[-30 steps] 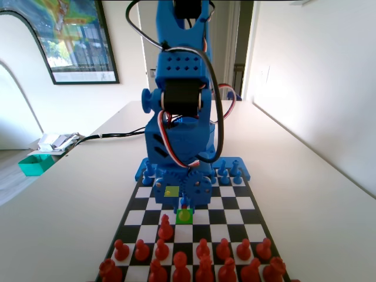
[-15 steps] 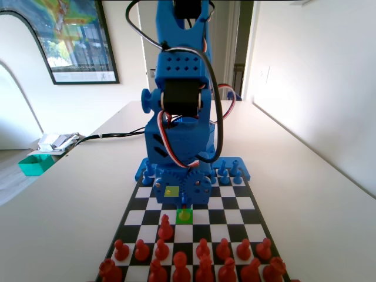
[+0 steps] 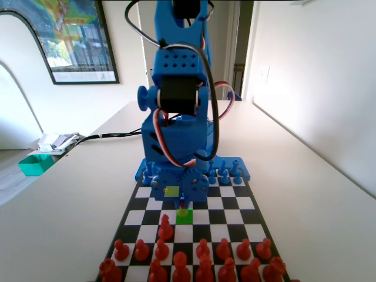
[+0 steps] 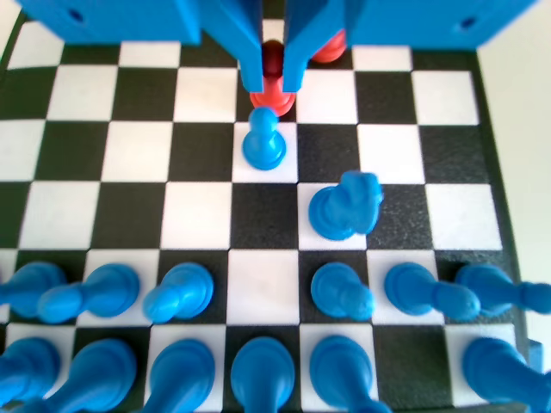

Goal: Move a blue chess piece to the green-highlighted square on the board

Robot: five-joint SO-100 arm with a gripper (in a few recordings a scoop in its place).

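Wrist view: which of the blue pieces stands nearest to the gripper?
The lone blue chess piece, just below the gripper tips. The bulkier blue knight-like piece sits one row lower and to the right; the rest fill the bottom rows.

Looks like a home, not a lab. Long plain white table (image 3: 305, 194) in a white-walled room, framed colourful poster (image 3: 70, 38) hanging on the left wall in the fixed view, open doorway (image 3: 244, 50) behind the arm leading into another room, light switch plate (image 3: 265, 73) on the right wall. Loose clutter and a small teal box (image 3: 36, 164) sit at the table's left edge. Hobby setup: chess board (image 3: 232, 202) on the table, loose black cable (image 3: 111, 135) across it.
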